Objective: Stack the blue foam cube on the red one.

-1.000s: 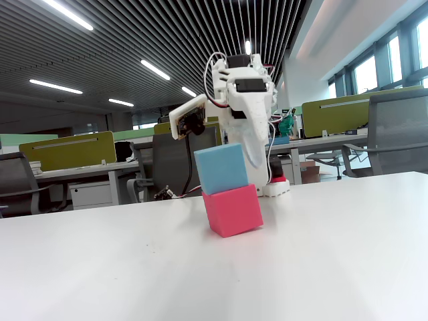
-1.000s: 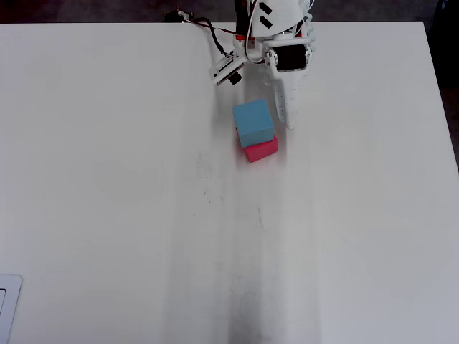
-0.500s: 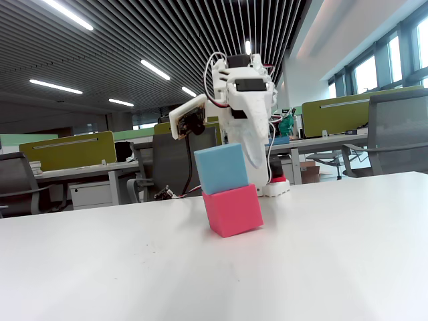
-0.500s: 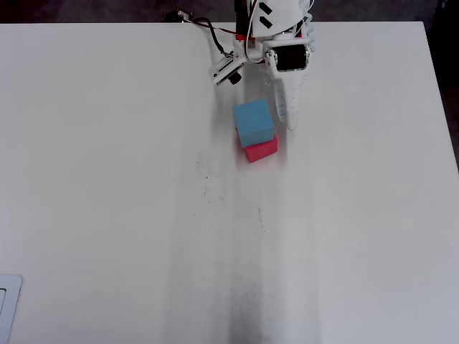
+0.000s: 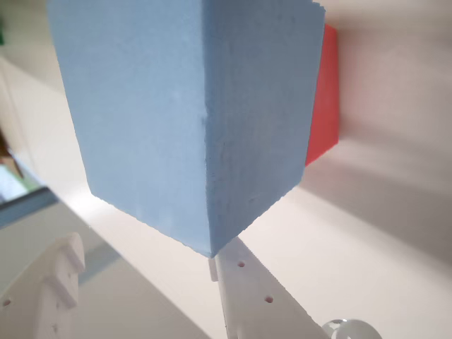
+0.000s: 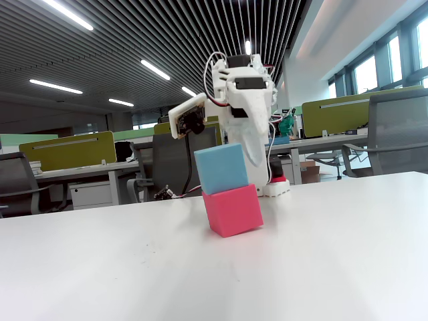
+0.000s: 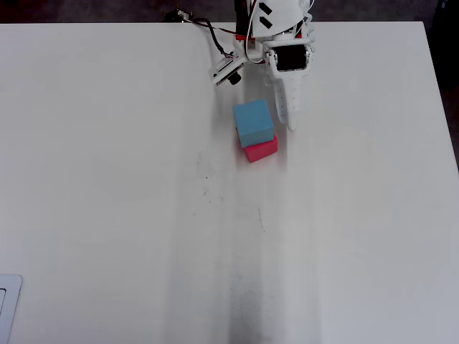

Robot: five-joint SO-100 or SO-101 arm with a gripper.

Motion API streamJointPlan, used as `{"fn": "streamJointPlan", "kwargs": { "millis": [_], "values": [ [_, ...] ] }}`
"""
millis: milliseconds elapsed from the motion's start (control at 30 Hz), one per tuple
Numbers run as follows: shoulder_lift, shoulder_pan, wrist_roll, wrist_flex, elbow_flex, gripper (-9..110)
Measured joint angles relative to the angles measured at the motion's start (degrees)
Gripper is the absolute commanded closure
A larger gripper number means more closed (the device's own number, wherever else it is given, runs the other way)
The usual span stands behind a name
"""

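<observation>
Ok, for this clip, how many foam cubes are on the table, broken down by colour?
Blue foam cube: 1, resting on top of the red one
Red foam cube: 1, on the table
Total: 2 cubes

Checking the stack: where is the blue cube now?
In the fixed view the blue foam cube sits atop the red one, just in front of the open gripper.
</observation>
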Motion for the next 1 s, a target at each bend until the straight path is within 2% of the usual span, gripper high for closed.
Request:
{"fn": "streamJointPlan", "kwargs": {
  "millis": [633,1000],
  "values": [
    [0.0,0.0,0.0,0.0,0.35,79],
    [0.0,0.0,0.0,-4.66,1.93,79]
  ]
}}
